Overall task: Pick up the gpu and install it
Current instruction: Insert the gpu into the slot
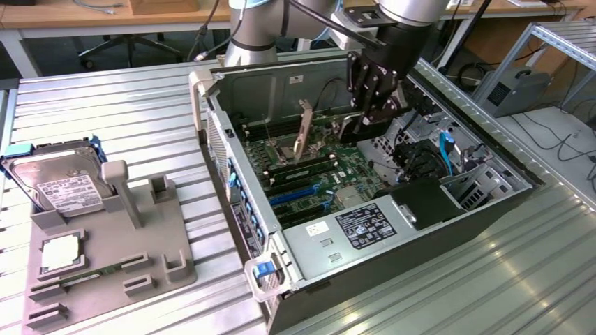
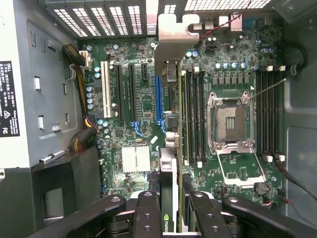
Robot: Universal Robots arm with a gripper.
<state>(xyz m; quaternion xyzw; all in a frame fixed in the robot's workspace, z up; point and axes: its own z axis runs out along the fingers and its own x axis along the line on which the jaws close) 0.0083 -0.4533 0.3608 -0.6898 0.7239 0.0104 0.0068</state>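
Observation:
My gripper (image 1: 365, 125) hangs inside the open computer case (image 1: 216, 132), above the motherboard (image 1: 349, 171). It is shut on the gpu (image 2: 168, 173), which I see edge-on between the two black fingers (image 2: 148, 213). The card's metal end bracket (image 2: 173, 34) points toward the vented rear panel. In the exterior view the gpu (image 1: 301, 136) shows as a tall tan strip to the exterior view's left of the gripper. The card hangs over the blue expansion slot (image 2: 158, 99), beside the memory slots. Whether it touches the slot I cannot tell.
A power supply (image 1: 368, 223) and a drive cage (image 1: 470, 185) fill the case's near side. The open processor socket (image 2: 230, 116) lies beside the card. On the exterior view's left, a grey fixture (image 1: 172, 269) holds a hard drive (image 1: 61, 185), a processor (image 1: 61, 252) and a memory stick (image 1: 88, 278).

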